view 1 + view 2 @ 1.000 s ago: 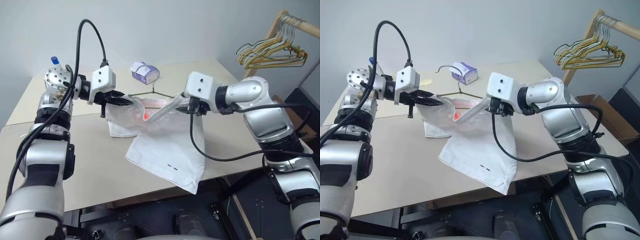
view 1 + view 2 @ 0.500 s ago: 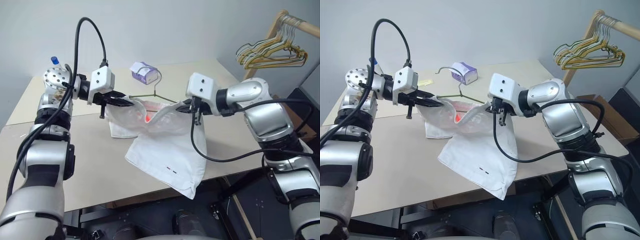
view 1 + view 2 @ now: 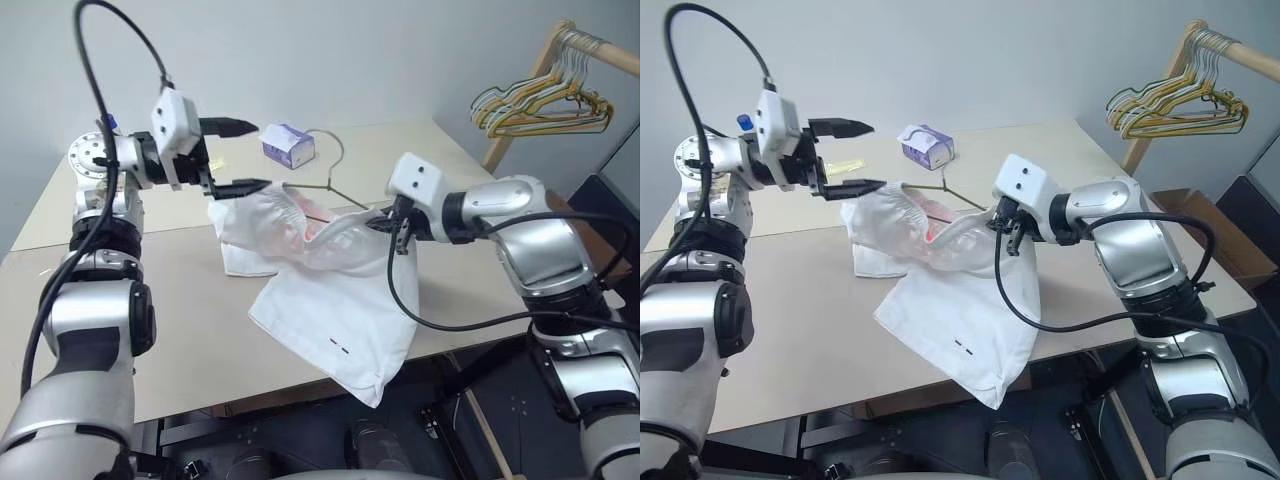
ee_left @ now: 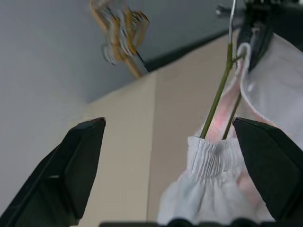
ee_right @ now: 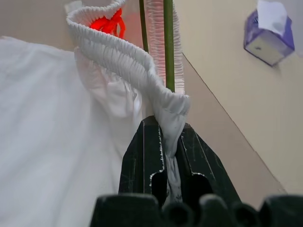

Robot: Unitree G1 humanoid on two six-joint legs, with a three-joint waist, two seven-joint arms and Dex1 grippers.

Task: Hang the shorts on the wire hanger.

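Observation:
The white shorts [image 3: 325, 300] are held up by the waistband over the table, their hem hanging over its front edge. The wire hanger [image 3: 322, 184] runs through the gathered waistband [image 5: 125, 56], and its hook [image 3: 336, 150] rises behind the shorts. My right gripper [image 3: 397, 228] is shut on the waistband's right end, with the fabric pinched between its fingers [image 5: 144, 156]. The hanger's green wires [image 5: 168, 47] pass right beside that pinch. My left gripper [image 3: 258, 155] is open and empty, just above and left of the waistband's left end [image 4: 213, 153].
A small white-purple tissue box [image 3: 288, 145] stands at the back of the table [image 3: 170, 320]. A wooden rack [image 3: 560, 45] with a bunch of hangers [image 3: 540, 105] stands to the right, off the table. The table's front edge is near the shorts' hem.
My left gripper opened, let go of the left end of the waistband and rose. My right gripper closed on the waistband and moved right and down. The hanger's hook now stands up.

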